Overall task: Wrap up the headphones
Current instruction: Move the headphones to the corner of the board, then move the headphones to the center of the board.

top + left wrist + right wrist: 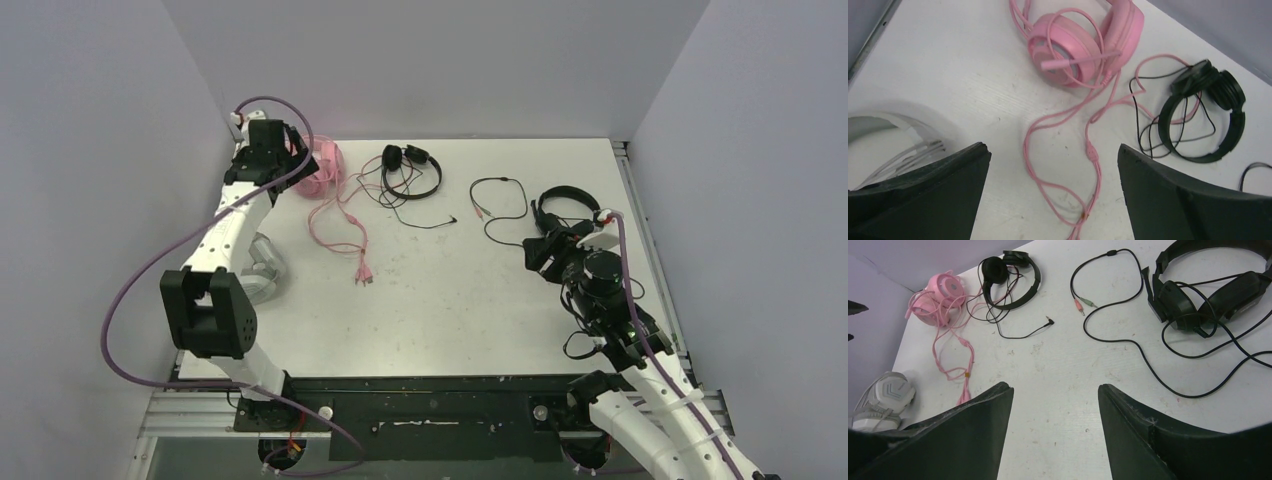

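Right wrist, four headphones (943, 296), two black

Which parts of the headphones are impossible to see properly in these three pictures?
Top view: the left arm hides part of the white-grey headset and pink headset.
Top view: the right arm covers the larger black headset's ear cups.
Left wrist view: white-grey headset blurred, cut by a finger.

This is looking like a lab test cell: plain walls (90, 150) are boxing in a white table (450, 310) (scuffed, marked).
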Controlling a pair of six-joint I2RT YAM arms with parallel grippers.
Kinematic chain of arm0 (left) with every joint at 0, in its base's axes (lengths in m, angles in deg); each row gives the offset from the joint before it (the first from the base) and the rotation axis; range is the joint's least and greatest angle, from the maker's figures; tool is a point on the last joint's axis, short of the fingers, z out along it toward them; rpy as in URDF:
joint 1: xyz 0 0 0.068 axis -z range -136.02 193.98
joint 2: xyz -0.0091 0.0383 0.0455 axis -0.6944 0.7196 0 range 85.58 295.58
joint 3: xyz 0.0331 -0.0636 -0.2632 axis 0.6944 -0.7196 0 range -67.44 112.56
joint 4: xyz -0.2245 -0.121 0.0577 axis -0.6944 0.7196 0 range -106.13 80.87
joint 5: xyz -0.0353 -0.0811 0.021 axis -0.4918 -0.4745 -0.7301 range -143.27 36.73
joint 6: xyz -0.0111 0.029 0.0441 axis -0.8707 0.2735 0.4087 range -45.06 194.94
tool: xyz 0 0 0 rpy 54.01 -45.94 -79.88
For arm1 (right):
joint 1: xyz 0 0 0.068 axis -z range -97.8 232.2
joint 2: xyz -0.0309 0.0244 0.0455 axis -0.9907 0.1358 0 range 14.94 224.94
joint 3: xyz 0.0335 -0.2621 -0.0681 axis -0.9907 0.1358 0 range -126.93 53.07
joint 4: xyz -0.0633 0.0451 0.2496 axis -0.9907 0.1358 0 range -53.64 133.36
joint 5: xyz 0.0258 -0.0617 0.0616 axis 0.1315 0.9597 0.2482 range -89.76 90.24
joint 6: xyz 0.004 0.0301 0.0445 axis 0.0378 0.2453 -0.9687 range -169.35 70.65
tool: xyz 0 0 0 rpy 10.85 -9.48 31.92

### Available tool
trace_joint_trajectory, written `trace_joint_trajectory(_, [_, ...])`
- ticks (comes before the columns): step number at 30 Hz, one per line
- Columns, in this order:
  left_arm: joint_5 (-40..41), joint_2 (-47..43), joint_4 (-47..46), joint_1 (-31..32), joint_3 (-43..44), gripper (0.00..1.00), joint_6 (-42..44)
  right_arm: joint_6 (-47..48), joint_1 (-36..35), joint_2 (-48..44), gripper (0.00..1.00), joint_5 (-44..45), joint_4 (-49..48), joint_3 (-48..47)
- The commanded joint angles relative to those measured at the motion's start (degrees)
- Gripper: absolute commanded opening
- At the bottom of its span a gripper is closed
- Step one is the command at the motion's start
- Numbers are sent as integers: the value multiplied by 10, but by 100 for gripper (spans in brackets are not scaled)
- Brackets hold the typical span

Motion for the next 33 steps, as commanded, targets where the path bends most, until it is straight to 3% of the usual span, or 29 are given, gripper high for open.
trace_joint_trajectory(1, [38,71,-69,-32,71,97,-33,3,1,2,64,-6,-7,-26])
trace_joint_trajectory(5, [2,181,-37,-77,200,97,-78,-2,1,6,64,-7,-9,-26])
trace_joint_trajectory(11, [17,353,36,-90,397,97,-76,-9,1,24,64,-13,-24,-27])
trace_joint_trajectory(15, [13,460,111,-112,525,95,-127,-17,1,39,64,-15,-34,-25])
trace_joint_trajectory(19, [-14,515,111,-121,565,92,-136,-33,1,46,64,-22,-37,-22])
trace_joint_trajectory(26, [-58,536,66,-119,513,65,-168,-30,1,54,64,-13,-40,-26])
trace_joint_trajectory(30, [-61,519,91,-108,488,32,-194,-30,0,47,64,-11,-38,-30])
trace_joint_trajectory(33, [-41,469,103,-88,431,18,-193,-31,0,35,64,-11,-34,-27])
